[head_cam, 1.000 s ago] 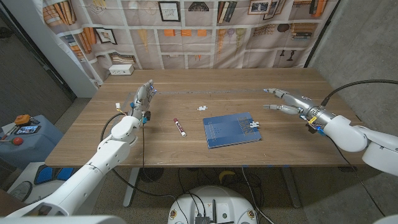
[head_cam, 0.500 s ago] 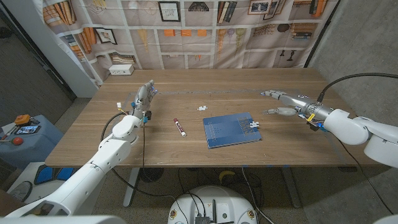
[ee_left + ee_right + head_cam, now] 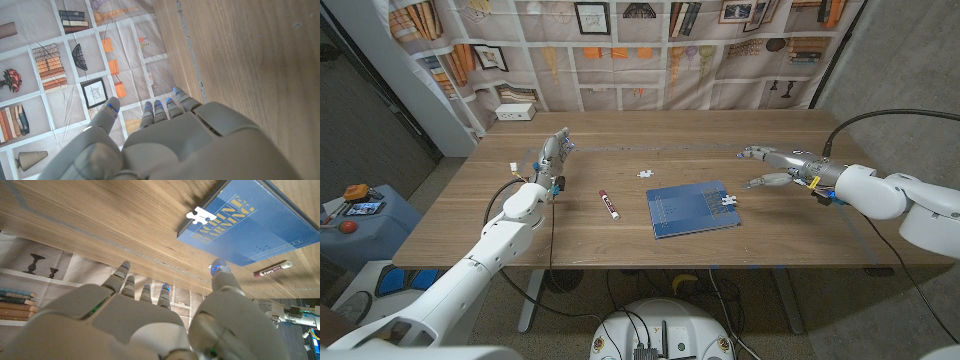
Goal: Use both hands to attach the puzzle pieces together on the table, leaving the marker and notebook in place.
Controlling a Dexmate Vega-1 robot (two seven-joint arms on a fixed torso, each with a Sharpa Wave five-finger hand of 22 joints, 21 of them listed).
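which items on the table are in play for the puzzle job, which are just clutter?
In play:
- puzzle piece on the notebook's right edge
- puzzle piece on bare wood
- left robot hand, right robot hand, both holding nothing

Leave alone:
- blue notebook
- marker

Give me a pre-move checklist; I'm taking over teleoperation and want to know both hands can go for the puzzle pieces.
1. Right hand holds nothing, fingers apart: ok.
2. Left hand holds nothing: ok.
3. White puzzle piece on the blue notebook's right edge unobstructed: ok.
4. Second white puzzle piece on the bare wood unobstructed: ok.
5. Dark red marker apart from both pieces: ok.
6. Blue notebook lying flat: ok.
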